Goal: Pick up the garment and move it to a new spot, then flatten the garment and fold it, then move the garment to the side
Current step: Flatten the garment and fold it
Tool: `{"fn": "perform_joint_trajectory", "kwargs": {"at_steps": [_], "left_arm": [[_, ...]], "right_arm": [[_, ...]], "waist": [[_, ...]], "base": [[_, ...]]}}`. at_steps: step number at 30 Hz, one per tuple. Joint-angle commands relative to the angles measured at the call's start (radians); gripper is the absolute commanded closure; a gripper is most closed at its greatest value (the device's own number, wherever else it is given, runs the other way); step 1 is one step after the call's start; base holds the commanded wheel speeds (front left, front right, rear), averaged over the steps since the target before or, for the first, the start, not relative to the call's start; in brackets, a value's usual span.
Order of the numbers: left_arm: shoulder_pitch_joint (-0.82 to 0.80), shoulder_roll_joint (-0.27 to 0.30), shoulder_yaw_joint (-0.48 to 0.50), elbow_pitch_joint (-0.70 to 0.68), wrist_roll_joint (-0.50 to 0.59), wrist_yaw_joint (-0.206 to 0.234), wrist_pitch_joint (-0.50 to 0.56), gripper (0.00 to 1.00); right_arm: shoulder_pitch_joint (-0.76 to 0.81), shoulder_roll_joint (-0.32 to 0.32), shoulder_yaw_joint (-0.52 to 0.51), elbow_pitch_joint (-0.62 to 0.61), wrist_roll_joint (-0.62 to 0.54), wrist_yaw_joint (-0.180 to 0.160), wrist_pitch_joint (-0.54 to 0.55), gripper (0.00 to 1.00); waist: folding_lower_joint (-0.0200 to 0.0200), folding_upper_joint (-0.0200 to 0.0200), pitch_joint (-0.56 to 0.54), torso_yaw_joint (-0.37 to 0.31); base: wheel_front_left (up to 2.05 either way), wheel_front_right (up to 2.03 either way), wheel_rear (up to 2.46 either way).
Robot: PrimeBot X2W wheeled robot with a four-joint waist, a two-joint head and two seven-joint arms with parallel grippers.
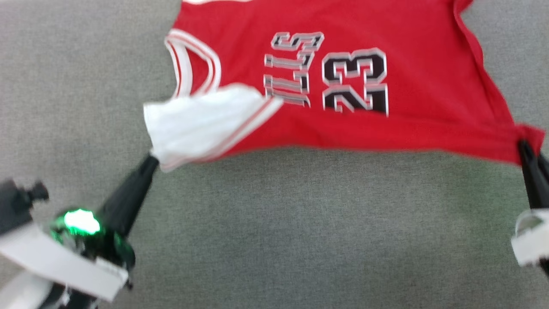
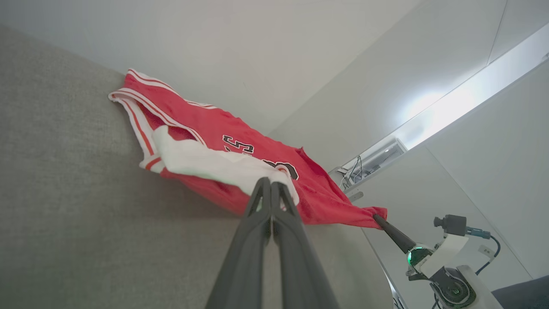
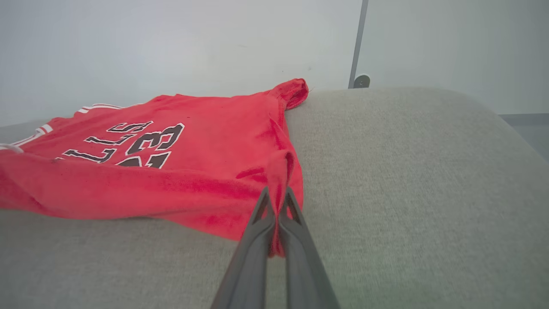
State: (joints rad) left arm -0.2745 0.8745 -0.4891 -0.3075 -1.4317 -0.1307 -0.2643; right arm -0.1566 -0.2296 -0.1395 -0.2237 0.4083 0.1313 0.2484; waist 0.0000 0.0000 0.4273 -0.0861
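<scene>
Left gripper (image 1: 151, 158) and right gripper (image 1: 522, 144) pinch garment (image 1: 429, 86)

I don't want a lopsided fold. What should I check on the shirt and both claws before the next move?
1. Left claw shut on the white sleeve of the red jersey T-shirt: ok.
2. Right claw shut on its red hem corner: ok.
3. Near edge taut between the claws: ok.
4. Sleeve flat: not ok, bunched over the chest.
5. Far hem corner flat: not ok, curled up.
</scene>
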Motion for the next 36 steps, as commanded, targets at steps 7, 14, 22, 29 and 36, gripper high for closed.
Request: {"fn": "perform_joint_trajectory", "kwargs": {"at_steps": [7, 14, 22, 29, 36], "left_arm": [[0.230, 0.018, 0.095, -0.143, 0.040, 0.000, 0.001, 1.00], [0.396, 0.050, 0.192, -0.313, 0.024, 0.000, 0.001, 1.00], [0.373, 0.076, 0.185, -0.321, 0.048, 0.000, 0.001, 1.00], [0.161, 0.053, 0.092, -0.244, 0.026, 0.000, 0.005, 1.00], [-0.069, 0.004, -0.003, -0.078, -0.016, 0.000, 0.019, 1.00]], "right_arm": [[0.213, 0.012, -0.054, -0.176, 0.018, -0.001, 0.051, 1.00], [0.319, 0.003, -0.109, -0.249, 0.067, -0.001, 0.060, 1.00], [0.286, -0.047, -0.083, -0.196, 0.087, -0.001, 0.052, 1.00], [0.123, -0.092, 0.004, -0.091, 0.095, -0.001, 0.063, 1.00], [0.001, -0.091, 0.017, 0.026, 0.082, -0.001, 0.055, 1.00]], "waist": [[0.0000, 0.0000, -0.016, -0.001], [0.0000, 0.0000, -0.018, -0.004], [0.0000, 0.0000, -0.020, -0.010], [0.0000, 0.0000, -0.009, -0.026], [0.0000, 0.0000, 0.016, -0.025]], "base": [[0.00, 0.00, 0.00], [0.00, 0.00, 0.00], [0.00, 0.00, 0.00], [0.00, 0.00, 0.00], [0.00, 0.00, 0.00]]}}
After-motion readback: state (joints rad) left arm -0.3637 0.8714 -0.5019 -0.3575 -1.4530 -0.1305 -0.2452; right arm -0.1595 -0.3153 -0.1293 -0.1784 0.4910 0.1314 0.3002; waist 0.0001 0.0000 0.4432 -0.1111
